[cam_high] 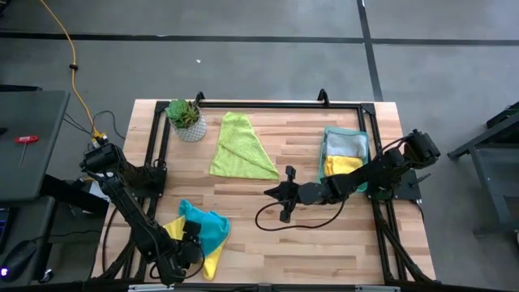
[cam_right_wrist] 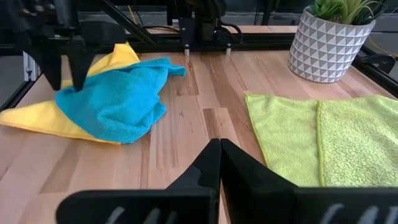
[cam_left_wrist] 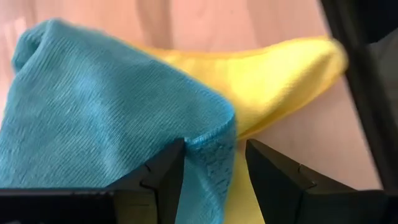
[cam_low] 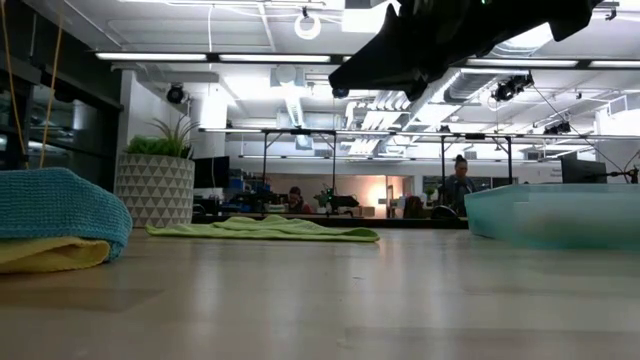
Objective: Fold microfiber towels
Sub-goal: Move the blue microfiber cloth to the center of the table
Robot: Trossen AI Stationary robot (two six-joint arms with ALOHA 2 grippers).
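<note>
Wooden-slat tabletop (cam_high: 268, 219), framed by a black rail, seen from above: a lime green towel (cam_high: 241, 148), partly folded, lies toward the far side beside a potted plant (cam_high: 186, 119); a translucent green tray (cam_high: 345, 152) at the right holds a grey towel (cam_high: 344, 143) and a yellow folded towel (cam_high: 343, 165). Near the front left corner a teal towel (cam_high: 207, 228) lies crumpled over a yellow towel (cam_high: 212, 261), with the left end effector (cam_high: 191, 243) set at their edge. The right end effector (cam_high: 284, 195) hovers over the tabletop's middle, well apart from any cloth. Low view: the teal towel (cam_low: 55, 208) rests on the yellow towel (cam_low: 45, 254) at the left, the lime green towel (cam_low: 265, 230) lies flat farther back next to the plant's patterned pot (cam_low: 153, 187), and the tray's wall (cam_low: 550, 213) stands at the right; a dark arm crosses overhead, and people sit in the room behind. Left wrist view: the left end effector (cam_left_wrist: 214, 171) has a hanging edge of the teal towel (cam_left_wrist: 106, 118) between its parted fingers (cam_left_wrist: 165, 177), not yet pinched, the yellow towel (cam_left_wrist: 273, 74) beneath. Right wrist view: the right end effector (cam_right_wrist: 219, 149) has its fingers pressed together and empty, facing the teal towel (cam_right_wrist: 121, 96), the yellow towel (cam_right_wrist: 37, 115), the lime green towel (cam_right_wrist: 317, 140) and the potted plant (cam_right_wrist: 329, 37).
</note>
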